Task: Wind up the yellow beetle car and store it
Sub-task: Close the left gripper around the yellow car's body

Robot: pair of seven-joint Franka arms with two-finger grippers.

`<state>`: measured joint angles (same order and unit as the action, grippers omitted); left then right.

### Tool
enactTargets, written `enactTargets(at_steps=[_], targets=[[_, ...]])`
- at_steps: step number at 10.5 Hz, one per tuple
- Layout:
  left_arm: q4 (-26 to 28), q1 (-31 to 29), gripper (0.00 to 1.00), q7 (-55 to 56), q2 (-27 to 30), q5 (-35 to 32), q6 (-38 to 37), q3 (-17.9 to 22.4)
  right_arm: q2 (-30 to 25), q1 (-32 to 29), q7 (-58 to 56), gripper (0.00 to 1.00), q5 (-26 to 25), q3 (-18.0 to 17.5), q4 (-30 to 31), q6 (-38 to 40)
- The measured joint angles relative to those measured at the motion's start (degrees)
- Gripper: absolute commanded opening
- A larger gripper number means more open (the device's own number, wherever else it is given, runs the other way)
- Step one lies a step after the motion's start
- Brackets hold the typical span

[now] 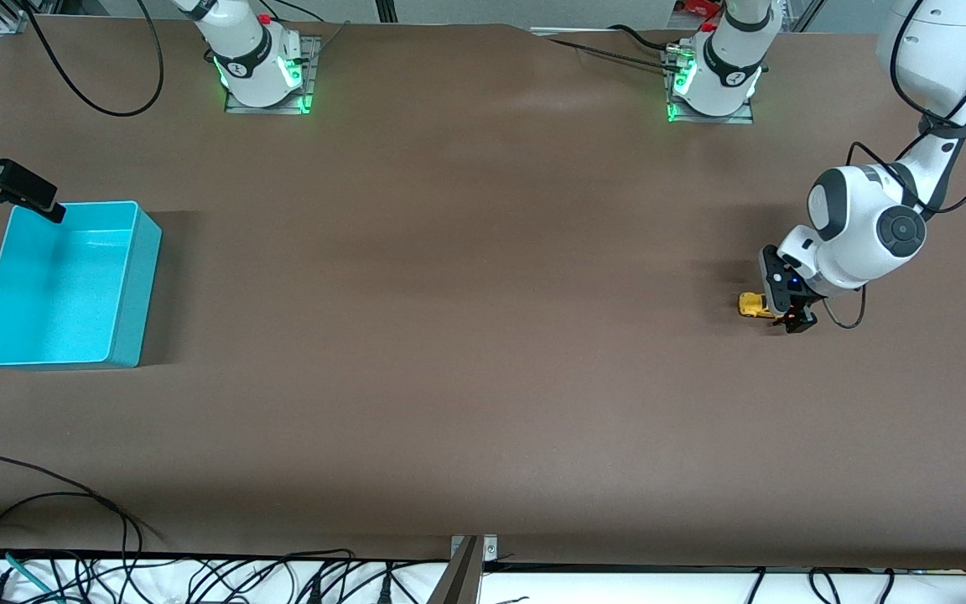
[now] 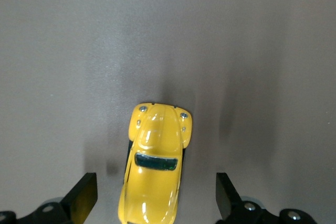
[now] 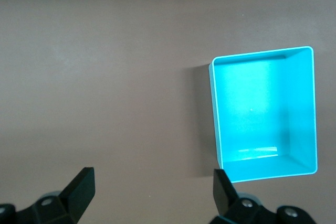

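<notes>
Front view showed black cables (image 1: 47, 495) trailing over the brown bench (image 1: 466, 335) at the edge nearest the camera. Farther up, toward the left arm's end, the yellow car (image 1: 752, 305) sat on the bench with the left claw (image 1: 795, 320) low over it. In the left wrist view the car (image 2: 155, 163) lay between the two dark fingers (image 2: 81, 198), which stood spread wide on either side with a clear gap to the body, so nothing was pinched; the bonnet and dark windscreen faced up and the wheels were on the bench. Toward the right arm's end, the teal bin (image 1: 127, 289) stood open-topped on the bench, well apart from the car. The right claw (image 1: 26, 197) hung over the bin's corner farthest from the camera, and the right wrist view showed its fingers (image 3: 79, 187) spread, holding nothing, with the bin (image 3: 302, 108) below. Farthest up, both arm bases glowed green.
</notes>
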<state>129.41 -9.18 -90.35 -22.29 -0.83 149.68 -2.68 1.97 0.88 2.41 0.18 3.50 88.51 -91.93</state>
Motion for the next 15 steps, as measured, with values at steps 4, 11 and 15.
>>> enactTargets(at_steps=[4, 11, 15], targets=[[-0.2, 0.0, 0.67, -0.7, -0.1, 0.0, 0.0, 0.0, 0.0, 0.0, 0.0, 1.00, 0.0, 0.0, 0.0, 0.0], [-0.2, 0.0, 0.04, -5.4, -0.1, 2.0, 0.0, 0.0, 0.0, 0.0, 0.0, 1.00, 0.0, 0.0, 0.0, 0.0], [-0.2, -0.2, 0.00, -7.4, -0.1, 3.1, 0.0, 0.3, 0.0, 0.0, 0.0, 1.00, 0.0, 0.0, 0.0, 0.0]])
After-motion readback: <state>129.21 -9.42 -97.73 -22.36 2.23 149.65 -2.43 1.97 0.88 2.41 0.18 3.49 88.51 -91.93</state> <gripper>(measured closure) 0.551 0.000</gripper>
